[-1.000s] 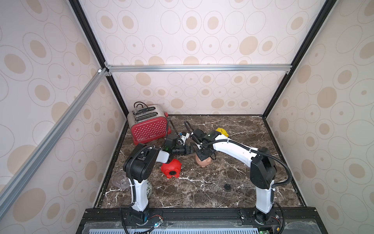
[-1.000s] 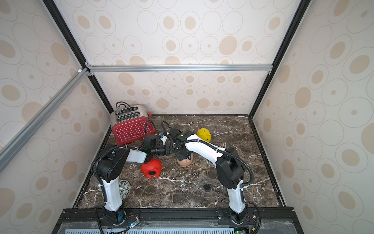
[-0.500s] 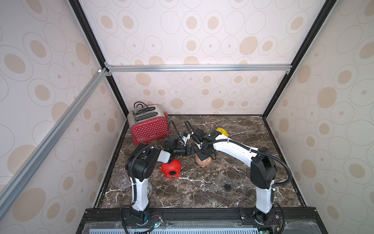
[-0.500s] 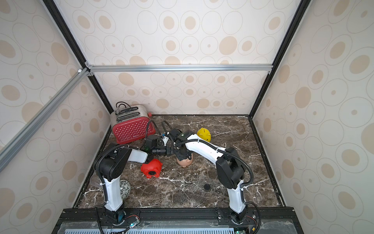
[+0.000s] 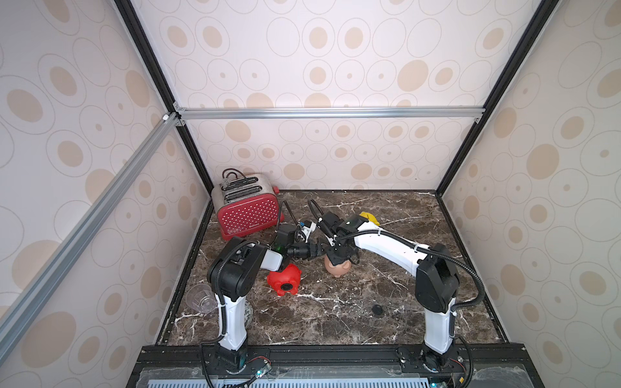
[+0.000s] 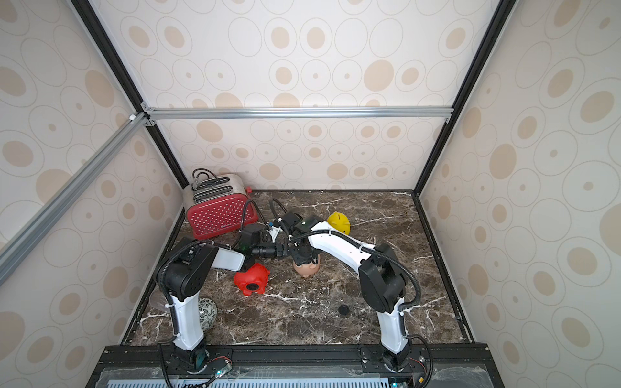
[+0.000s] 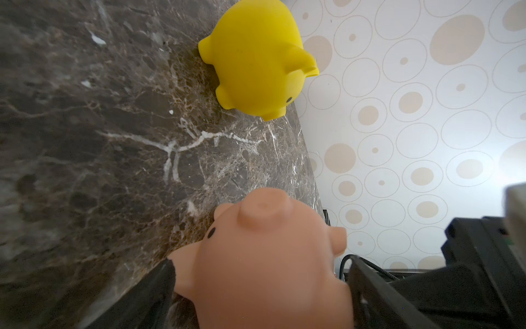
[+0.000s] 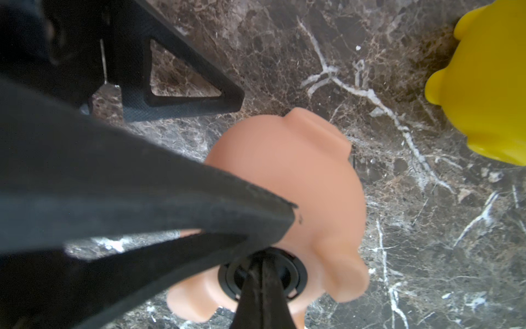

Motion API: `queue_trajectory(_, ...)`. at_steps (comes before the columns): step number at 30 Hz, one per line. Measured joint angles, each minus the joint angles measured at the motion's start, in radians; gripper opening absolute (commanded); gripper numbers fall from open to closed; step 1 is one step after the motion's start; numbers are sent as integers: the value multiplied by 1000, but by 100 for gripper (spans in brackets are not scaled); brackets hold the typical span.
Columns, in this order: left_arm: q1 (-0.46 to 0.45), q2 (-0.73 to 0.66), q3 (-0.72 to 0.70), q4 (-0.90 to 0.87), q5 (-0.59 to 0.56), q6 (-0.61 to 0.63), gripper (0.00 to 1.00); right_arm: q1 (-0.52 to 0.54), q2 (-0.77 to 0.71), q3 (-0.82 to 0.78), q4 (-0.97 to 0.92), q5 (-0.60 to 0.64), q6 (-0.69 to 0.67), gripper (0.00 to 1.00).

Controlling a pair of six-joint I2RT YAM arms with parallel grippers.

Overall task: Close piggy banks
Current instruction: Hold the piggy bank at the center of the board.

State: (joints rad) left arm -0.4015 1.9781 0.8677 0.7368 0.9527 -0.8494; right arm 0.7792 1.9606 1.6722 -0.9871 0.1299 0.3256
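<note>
— Looking round the room first: what encloses it?
— Three walls [image 5: 319, 67] papered cream with beige ovals in rings, and black posts in the corners. One aluminium rail [image 5: 319, 112] runs across the back and another down the left side
— And the surface?
— A bench [image 5: 336, 322] of glossy dark brown marble with white veins. A red dotted toaster [image 5: 248, 215] stands in the far left corner. A clear cup [image 5: 201, 299] and a patterned ball [image 6: 207, 310] sit at the left edge by the left arm's base. A small black disc [image 5: 377, 309] lies alone on bare marble, nearer the right arm
— Where are the pigs?
— The pink pig [image 8: 299, 176] is near the middle of the bench, belly turned up. The yellow pig [image 6: 338, 222] stands behind it, towards the back wall and apart from it. The red pig [image 5: 285, 284] lies on its side just in front of the left arm's wrist, its round belly hole facing the camera in both top views
— The end effectors?
— The right end effector [image 8: 264, 256] is closed, with its tips down on the black plug [image 8: 296, 276] in the pink pig's belly hole. The left end effector [image 5: 319, 250] sits level at that pig's left. Its fingers [image 7: 148, 290] are spread wide with the pink pig between them; whether they press on it or merely flank it I cannot tell
</note>
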Motion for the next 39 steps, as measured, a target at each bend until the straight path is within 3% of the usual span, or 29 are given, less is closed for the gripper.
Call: queue_trajectory(39,-11,-3,-8,13,-20,-26,93,-47,35,59,-60,-106,402,0)
